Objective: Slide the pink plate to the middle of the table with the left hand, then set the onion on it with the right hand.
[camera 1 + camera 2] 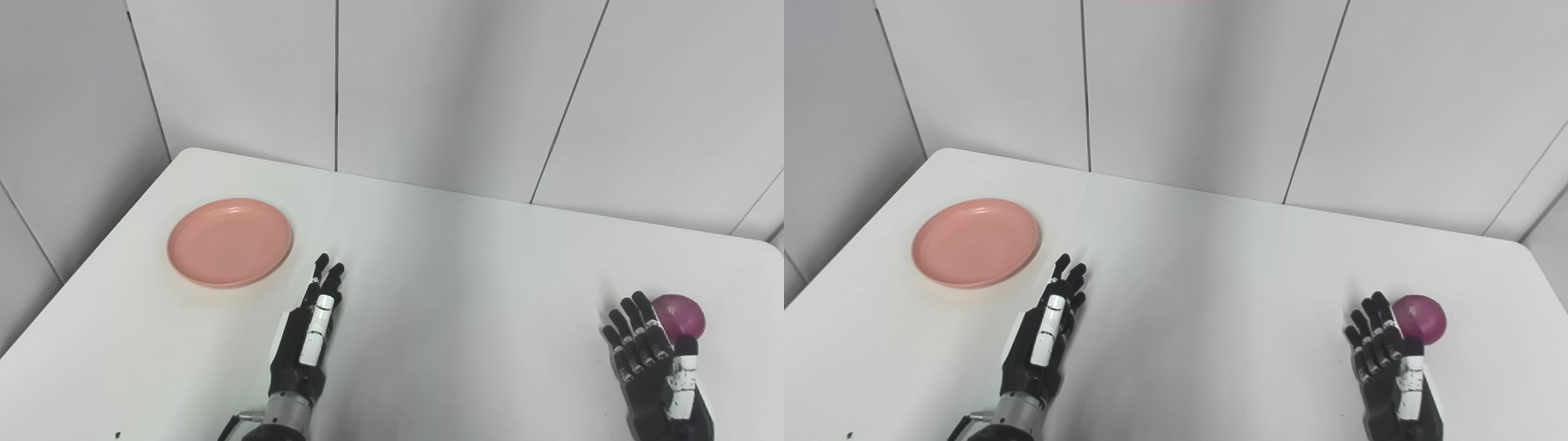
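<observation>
An empty pink plate lies on the left part of the white table. My left hand is open, fingers straight, just right of and nearer than the plate, not touching it. A purple onion sits near the table's right side. My right hand is open right beside the onion, its fingers at the onion's left and its thumb tip in front of it; I cannot tell whether it touches.
Grey wall panels stand behind the table's far edge. The left table edge runs diagonally close to the plate, and the rounded far right corner lies beyond the onion.
</observation>
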Tool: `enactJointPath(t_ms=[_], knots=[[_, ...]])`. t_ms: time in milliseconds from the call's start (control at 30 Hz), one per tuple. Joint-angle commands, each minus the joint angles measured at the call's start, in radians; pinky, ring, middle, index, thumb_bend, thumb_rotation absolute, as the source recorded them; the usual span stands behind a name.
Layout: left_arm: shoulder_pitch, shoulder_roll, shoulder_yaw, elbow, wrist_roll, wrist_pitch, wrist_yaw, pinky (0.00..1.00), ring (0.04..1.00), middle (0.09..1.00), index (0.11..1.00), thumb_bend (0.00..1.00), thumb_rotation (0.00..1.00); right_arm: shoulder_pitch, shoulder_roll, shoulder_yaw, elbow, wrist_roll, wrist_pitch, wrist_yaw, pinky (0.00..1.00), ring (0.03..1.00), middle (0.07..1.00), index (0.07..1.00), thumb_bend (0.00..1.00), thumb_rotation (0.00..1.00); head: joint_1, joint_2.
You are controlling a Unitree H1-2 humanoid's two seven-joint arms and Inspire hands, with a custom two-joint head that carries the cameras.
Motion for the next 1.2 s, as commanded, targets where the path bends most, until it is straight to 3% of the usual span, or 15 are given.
enactJointPath(t_ms=[0, 267, 367, 533, 633, 867, 967, 1167], knots=[[0.011, 0.002, 0.011, -0.041, -0.011, 0.035, -0.003, 1.0, 0.999, 0.966, 1.0, 0.74, 0.84, 0.06, 0.023, 0.002, 0.096, -0.007, -0.037, 0.012, 1.0, 1.0, 0.997, 0.997, 0.81, 0.89, -0.001, -0.001], [-0.151, 0.058, 0.075, -0.161, -0.028, 0.159, -0.011, 1.0, 0.983, 0.95, 1.0, 0.8, 0.85, 0.053, 0.032, 0.002, 0.099, -0.018, -0.043, 0.012, 1.0, 0.999, 0.989, 0.989, 0.84, 0.88, 0.003, 0.012], [-0.247, 0.116, 0.122, -0.206, -0.099, 0.249, -0.028, 1.0, 0.982, 0.957, 0.992, 0.78, 0.78, 0.049, 0.039, 0.001, 0.1, -0.015, -0.044, 0.012, 1.0, 1.0, 0.994, 0.993, 0.83, 0.87, 0.003, 0.01], [-0.386, 0.206, 0.192, -0.249, -0.206, 0.402, -0.039, 1.0, 0.986, 0.981, 0.963, 0.72, 0.82, 0.045, 0.046, -0.003, 0.101, -0.008, -0.044, 0.016, 1.0, 1.0, 0.998, 0.988, 0.83, 0.85, 0.002, 0.009], [-0.456, 0.241, 0.232, -0.234, -0.271, 0.439, -0.021, 1.0, 0.972, 0.963, 0.906, 0.74, 0.79, 0.045, 0.048, -0.003, 0.1, -0.012, -0.045, 0.013, 1.0, 0.997, 0.995, 0.988, 0.84, 0.85, 0.001, 0.007], [-0.599, 0.381, 0.302, -0.087, -0.332, 0.42, -0.074, 1.0, 0.951, 0.956, 0.884, 0.8, 0.8, 0.047, 0.052, -0.005, 0.093, -0.006, -0.04, 0.014, 1.0, 0.994, 0.992, 0.99, 0.84, 0.84, 0.003, 0.007], [-0.654, 0.448, 0.333, 0.033, -0.33, 0.37, -0.115, 0.95, 0.952, 0.944, 0.881, 0.85, 0.79, 0.046, 0.052, -0.005, 0.098, -0.01, -0.045, 0.015, 1.0, 0.993, 0.989, 0.988, 0.85, 0.84, 0.003, 0.005], [-0.743, 0.549, 0.377, 0.301, -0.32, 0.233, -0.204, 0.99, 0.963, 0.941, 0.883, 0.94, 0.77, 0.042, 0.052, -0.007, 0.106, -0.005, -0.043, 0.018, 1.0, 0.992, 0.987, 0.991, 0.85, 0.83, 0.001, -0.001]])
